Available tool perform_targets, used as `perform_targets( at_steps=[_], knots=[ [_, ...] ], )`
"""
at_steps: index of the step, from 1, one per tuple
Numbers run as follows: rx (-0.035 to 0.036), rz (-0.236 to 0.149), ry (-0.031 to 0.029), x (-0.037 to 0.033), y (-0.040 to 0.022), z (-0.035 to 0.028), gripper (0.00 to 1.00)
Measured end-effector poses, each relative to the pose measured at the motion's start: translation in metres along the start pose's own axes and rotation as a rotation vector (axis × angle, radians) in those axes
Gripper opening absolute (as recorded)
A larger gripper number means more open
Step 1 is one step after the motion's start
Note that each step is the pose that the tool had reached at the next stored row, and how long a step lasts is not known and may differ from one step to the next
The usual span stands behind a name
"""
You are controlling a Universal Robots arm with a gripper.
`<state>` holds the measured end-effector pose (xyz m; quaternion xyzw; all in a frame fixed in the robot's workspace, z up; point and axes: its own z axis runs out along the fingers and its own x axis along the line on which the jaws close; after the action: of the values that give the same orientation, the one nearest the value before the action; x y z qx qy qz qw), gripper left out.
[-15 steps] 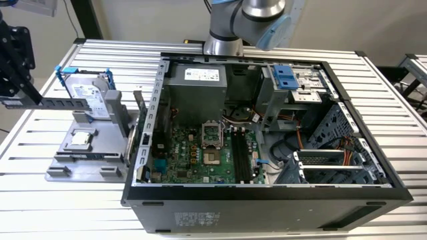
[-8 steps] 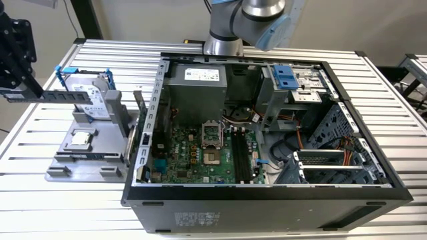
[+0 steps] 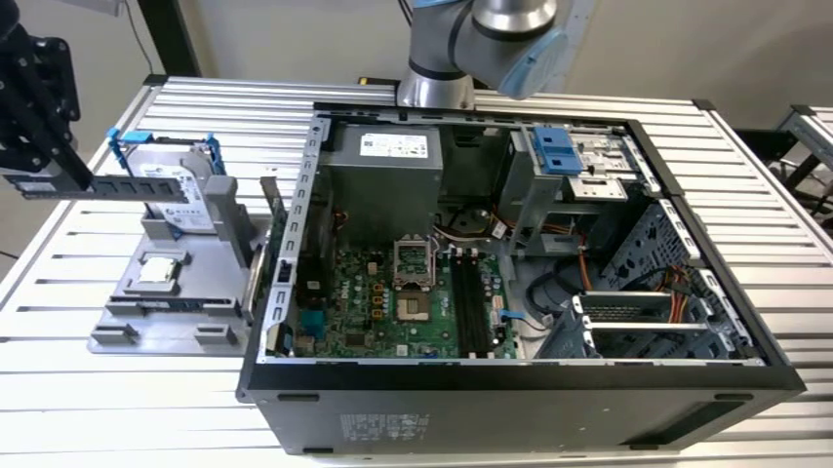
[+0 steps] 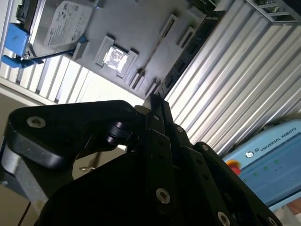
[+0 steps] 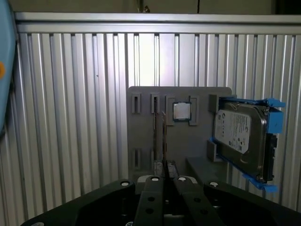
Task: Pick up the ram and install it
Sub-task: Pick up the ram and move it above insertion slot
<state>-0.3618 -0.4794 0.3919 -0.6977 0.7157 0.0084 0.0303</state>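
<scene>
Holding the ram (image 3: pixel 124 186) between its ends, gripper (image 3: pixel 62 177) closed; above grey tray (image 3: pixel 131 297)

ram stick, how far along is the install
Pickup looks done: the gripper is shut on the ram, held clear above the grey tray. Left: the black motherboard slots in the open case stand empty, and the ram is off to the exterior view's left of them.

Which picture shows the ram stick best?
The exterior view: the ram shows its long flat side there, held up in the gripper. In both wrist views it is just a narrow strip sticking out beyond the gripper.
</scene>
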Motion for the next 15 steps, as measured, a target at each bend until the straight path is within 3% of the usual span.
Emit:
perform_targets(
  at_steps=[9,15],
  knots=[
    [-0.0042,0.0,0.0001,-0.0007,-0.0274,0.0009,0.0],
    [-0.0059,0.0,0.0002,-0.001,-0.0419,0.0014,0.0]
  ],
)
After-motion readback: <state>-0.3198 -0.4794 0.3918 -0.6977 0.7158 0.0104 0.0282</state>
